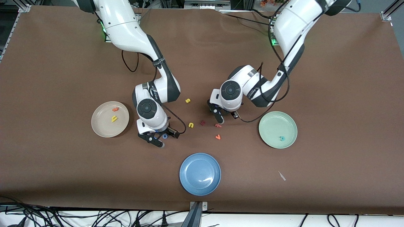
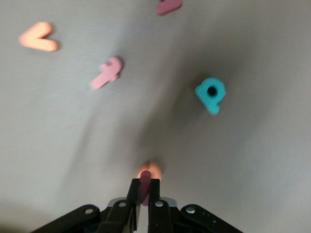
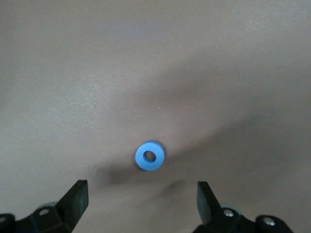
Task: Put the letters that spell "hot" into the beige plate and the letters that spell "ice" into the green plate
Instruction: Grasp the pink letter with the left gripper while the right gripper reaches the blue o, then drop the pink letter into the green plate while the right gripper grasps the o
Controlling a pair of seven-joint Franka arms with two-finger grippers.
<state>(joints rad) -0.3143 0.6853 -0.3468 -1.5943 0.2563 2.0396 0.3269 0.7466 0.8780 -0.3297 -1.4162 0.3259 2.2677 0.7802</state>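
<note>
Now, left gripper (image 2: 144, 194) fingers pinched on dark red foam bar i (image 2: 145, 187) for the mint-green round plate (image 1: 268, 138) at three o'clock; right gripper (image 3: 143, 199) fingers spread over blue foam ring o (image 3: 149, 156), ready to grasp.

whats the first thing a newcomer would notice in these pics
Both arms bend low over a scatter of tiny foam letters mid-table. The left gripper is shut on a dark red letter, while the right gripper hangs open over the blue ring o. Three plates ring them: beige plate, green plate, blue plate nearest the camera.
</note>
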